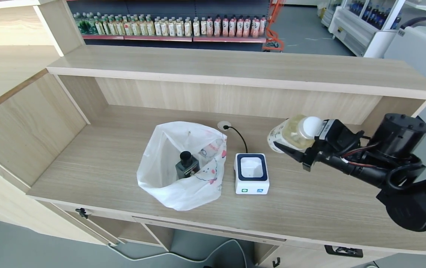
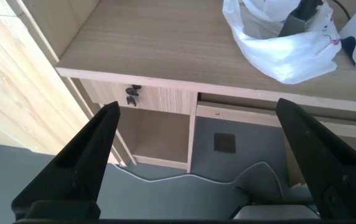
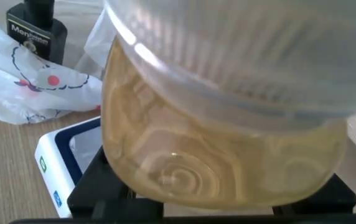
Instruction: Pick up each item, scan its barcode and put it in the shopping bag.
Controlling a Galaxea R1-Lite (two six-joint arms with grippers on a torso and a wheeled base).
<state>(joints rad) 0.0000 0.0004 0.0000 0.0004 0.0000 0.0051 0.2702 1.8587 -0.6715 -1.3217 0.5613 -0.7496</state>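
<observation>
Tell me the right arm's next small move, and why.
Probably carry the bottle toward the robot's left, over the scanner. The right jaws hold it off the counter, beside the scanner window rather than above it, so it looks unscanned.

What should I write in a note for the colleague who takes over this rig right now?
Left gripper: open, holding nothing, raised near the counter's front edge.
Right gripper: shut on the yellow-liquid bottle, in the air to the right of the scanner.
Shopping bag: open on the counter, left of the scanner.
Done: a dark bottle is in the bag.
Left: probably scan the held bottle, then bag it.
</observation>
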